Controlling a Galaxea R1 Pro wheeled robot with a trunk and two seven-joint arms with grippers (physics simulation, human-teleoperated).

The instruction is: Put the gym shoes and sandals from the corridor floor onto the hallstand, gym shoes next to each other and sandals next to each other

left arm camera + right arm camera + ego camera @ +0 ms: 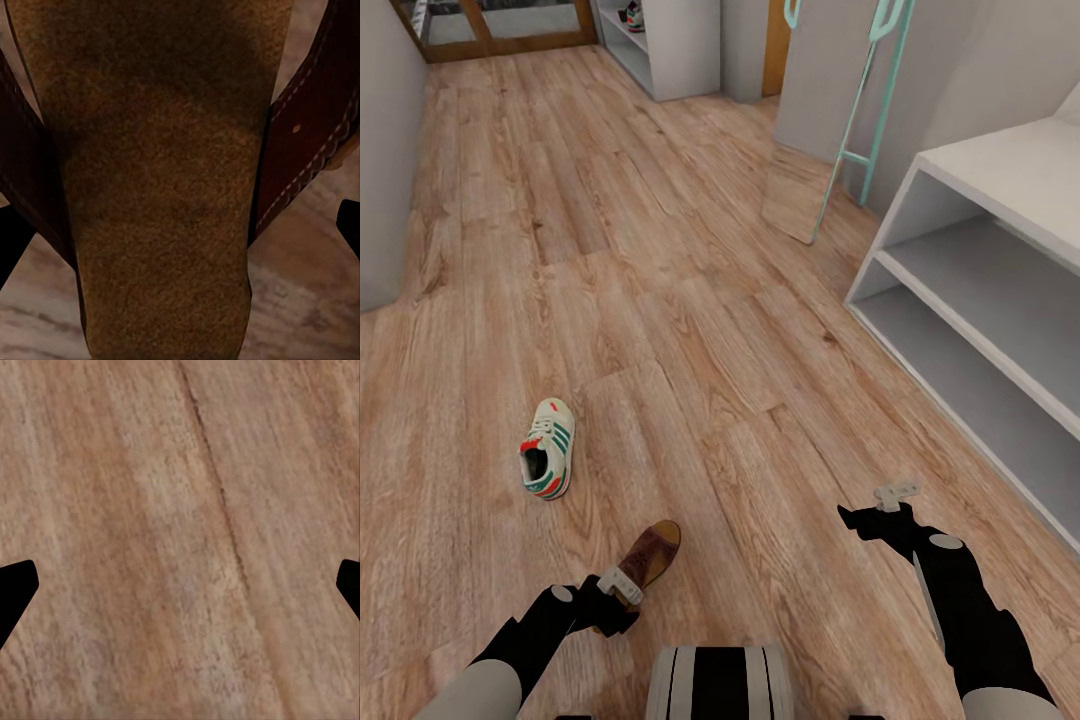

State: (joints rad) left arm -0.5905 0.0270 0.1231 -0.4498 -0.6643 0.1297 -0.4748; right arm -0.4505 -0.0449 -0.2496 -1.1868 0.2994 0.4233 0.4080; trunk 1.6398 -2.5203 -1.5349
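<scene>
Fingertips of the left gripper (pixel 622 585) are seen as dark tips at both edges of the left wrist view, spread wide apart, with the flat dark-brown leather sandal with the tan insole (pixel 157 195) sitting right between them. Nothing is clamped yet, so the jaws are read as open around the sandal rather than gripping it. From the head view that sandal (pixel 652 553) is found on the light brown wood-grain plank floor (pixel 690 330), just ahead of the robot's base, with the left gripper down at its heel end.

Over on the other side, the right gripper (pixel 896 492) is held out over bare planks, its two dark fingertips (pixel 16 589) far apart and nothing between them.

One white lace-up sneaker with green side stripes and a red-orange heel (pixel 548 448) is left lying on the floor near the sandal. The pale grey-white shoe rack with two open shelf tiers (pixel 970 330) is seen to the right, its visible shelves bare.

So the sandal pickup is judged to be the step in hand. Next, the left fingers need to be closed on the sole or strap, then a lift and a swing toward the rack are called for.
</scene>
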